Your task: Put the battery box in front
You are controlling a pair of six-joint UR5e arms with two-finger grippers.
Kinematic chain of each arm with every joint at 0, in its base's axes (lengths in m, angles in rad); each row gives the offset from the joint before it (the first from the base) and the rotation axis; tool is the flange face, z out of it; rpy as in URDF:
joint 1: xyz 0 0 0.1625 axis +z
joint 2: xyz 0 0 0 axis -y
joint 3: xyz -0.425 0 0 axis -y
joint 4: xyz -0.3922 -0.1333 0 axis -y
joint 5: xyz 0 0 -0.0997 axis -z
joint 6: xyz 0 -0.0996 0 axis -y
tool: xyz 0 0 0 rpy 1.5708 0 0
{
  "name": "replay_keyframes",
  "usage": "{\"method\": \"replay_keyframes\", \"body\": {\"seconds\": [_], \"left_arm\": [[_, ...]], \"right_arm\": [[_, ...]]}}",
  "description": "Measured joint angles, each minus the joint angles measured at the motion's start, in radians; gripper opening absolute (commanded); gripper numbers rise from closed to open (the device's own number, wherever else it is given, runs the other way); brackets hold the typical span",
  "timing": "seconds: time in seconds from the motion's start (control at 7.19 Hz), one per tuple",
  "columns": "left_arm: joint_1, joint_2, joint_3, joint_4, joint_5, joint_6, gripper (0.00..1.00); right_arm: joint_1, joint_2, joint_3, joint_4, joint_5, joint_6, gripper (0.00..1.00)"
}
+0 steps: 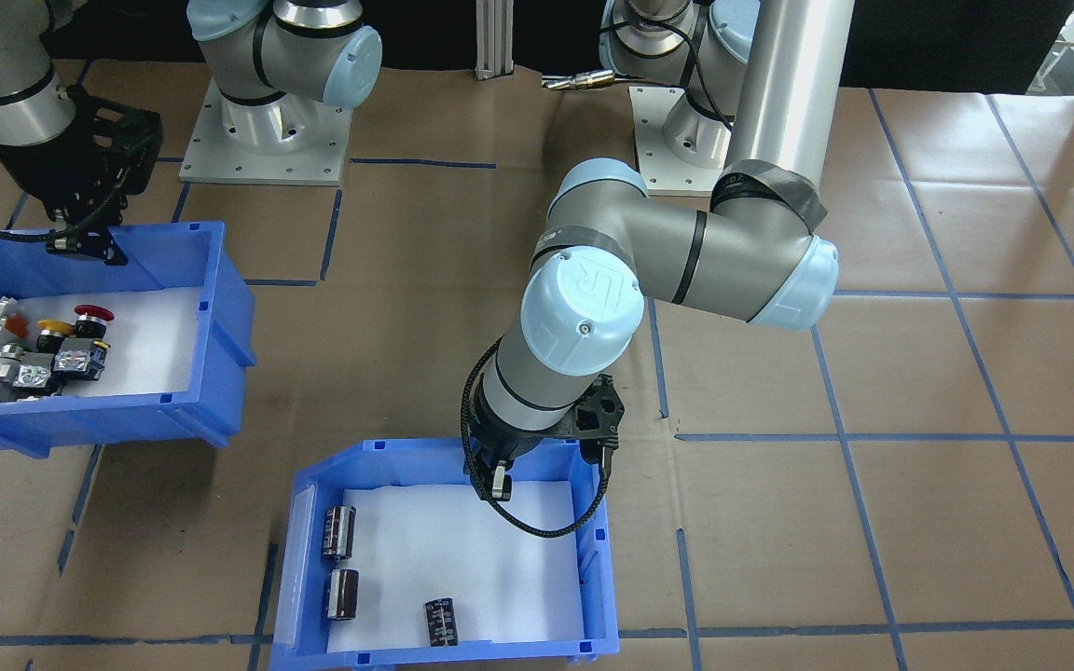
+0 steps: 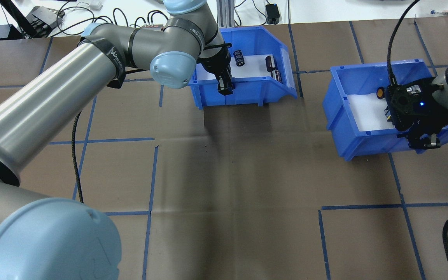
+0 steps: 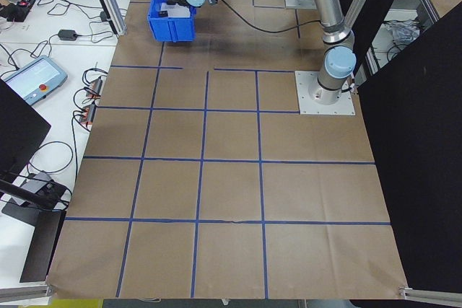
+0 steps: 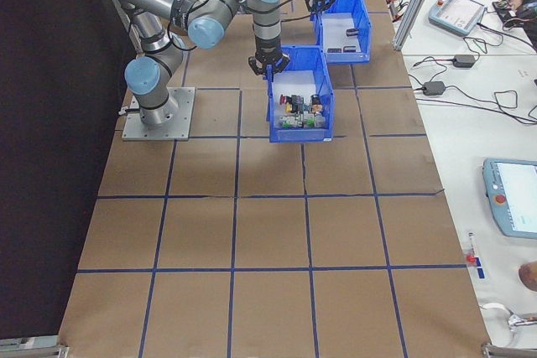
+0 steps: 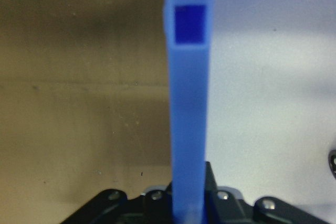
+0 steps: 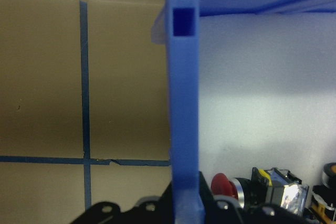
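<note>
The table [image 2: 224, 175] is covered in brown paper ruled with blue tape, and two blue bins sit on its far half as seen from over the robot's shoulders; the battery box [image 2: 247, 87] lies at the far edge about at the centre, its long axis running across the table and its sloped cut-away end turned toward the other bin; the switch bin [image 2: 358, 132], with coloured push-buttons in it, sits well apart toward the right arm's side and nearer the robot. The left arm [image 2: 53, 93] reaches the whole way across to the battery box, so the box lies ahead of it and well to its right at near full stretch; any move of the box toward the front would, by my reading, run at a slant to that arm's own line. The left gripper [image 2: 225, 83] straddles the box's near long wall close to the closed end, and the wrist view shows the wall [image 5: 188, 119] rising between the jaws, clamped on it as far as I can judge. The right gripper [image 2: 422, 140] likewise pinches the near wall of the switch bin. Three dark cells [image 1: 339, 533] lie on the white pad [image 1: 462, 559], toward the cut-away end.
</note>
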Motion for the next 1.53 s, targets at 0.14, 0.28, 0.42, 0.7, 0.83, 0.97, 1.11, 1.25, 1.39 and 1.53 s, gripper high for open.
{"method": "replay_keyframes", "body": {"seconds": [0.14, 0.28, 0.42, 0.7, 0.83, 0.97, 1.11, 1.25, 1.39, 1.53], "left_arm": [[-0.002, -0.001, 0.001, 0.007, 0.004, 0.029, 0.87], [0.000, 0.001, 0.002, 0.009, 0.009, 0.052, 0.94], [0.007, 0.010, 0.003, 0.009, 0.009, 0.064, 0.93], [0.041, 0.066, -0.006, -0.018, 0.004, 0.087, 0.93], [0.069, 0.113, -0.019, -0.064, 0.005, 0.132, 0.93], [0.101, 0.157, -0.024, -0.123, 0.007, 0.192, 0.93], [0.139, 0.196, -0.024, -0.185, 0.015, 0.278, 0.96], [0.181, 0.234, -0.017, -0.256, 0.038, 0.401, 0.99], [0.219, 0.267, -0.010, -0.316, 0.065, 0.548, 0.99], [0.250, 0.299, -0.007, -0.369, 0.096, 0.713, 0.99]], "right_arm": [[0.000, 0.000, 0.001, 0.000, 0.006, 0.000, 0.04], [0.000, 0.000, 0.001, 0.000, 0.008, 0.001, 0.04], [0.000, 0.000, 0.002, 0.001, 0.008, 0.002, 0.04], [0.001, -0.012, 0.024, 0.012, 0.003, 0.012, 0.04], [0.004, -0.048, 0.063, 0.018, 0.000, 0.036, 0.05], [0.007, -0.108, 0.123, 0.017, 0.000, 0.071, 0.05], [0.011, -0.171, 0.188, 0.012, 0.004, 0.104, 0.06], [0.024, -0.228, 0.239, 0.011, 0.008, 0.123, 0.06], [0.055, -0.265, 0.268, 0.014, 0.010, 0.137, 0.06], [0.107, -0.281, 0.280, 0.019, 0.011, 0.170, 0.06]]}}
